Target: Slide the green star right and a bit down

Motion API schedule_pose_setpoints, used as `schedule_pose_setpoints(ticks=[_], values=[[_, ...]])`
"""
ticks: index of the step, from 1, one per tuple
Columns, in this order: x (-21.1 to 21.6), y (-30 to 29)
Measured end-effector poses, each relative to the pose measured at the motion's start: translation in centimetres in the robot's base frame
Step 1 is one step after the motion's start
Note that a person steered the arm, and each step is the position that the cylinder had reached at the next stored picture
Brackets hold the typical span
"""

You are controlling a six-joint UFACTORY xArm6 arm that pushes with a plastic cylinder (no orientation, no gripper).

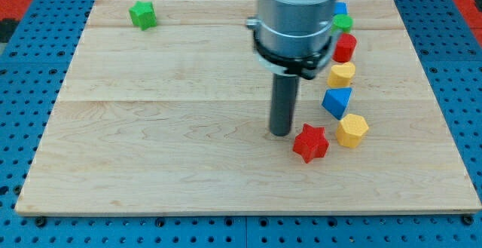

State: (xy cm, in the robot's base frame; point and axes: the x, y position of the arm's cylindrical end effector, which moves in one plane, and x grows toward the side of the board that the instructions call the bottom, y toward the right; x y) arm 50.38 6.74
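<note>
The green star (142,14) lies near the board's top left corner, alone. My tip (281,133) rests on the board right of centre, far to the right of and below the green star. It stands just left of and slightly above a red star (310,143), close to it; contact cannot be told.
A column of blocks runs down the right side: a blue block (340,9) partly hidden by the arm, a green block (343,23), a red cylinder (346,47), a yellow block (341,74), a blue triangular block (337,101), a yellow hexagon (352,130). The wooden board (151,127) sits on a blue pegboard.
</note>
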Motion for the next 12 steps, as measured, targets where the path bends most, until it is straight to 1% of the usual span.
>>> schedule_pose_setpoints(ticks=[1, 2, 3, 4, 5, 6, 7, 8, 9, 10, 11, 12], values=[[3.3, 1.4], [4.5, 0.8], [5.4, 5.5], [5.5, 2.6], [2.4, -6.2], [-5.7, -11.4], [-12.2, -21.8], [-18.4, -29.1], [-24.4, -34.0], [-25.3, -28.0], [-22.6, -20.8], [-24.0, -24.9]])
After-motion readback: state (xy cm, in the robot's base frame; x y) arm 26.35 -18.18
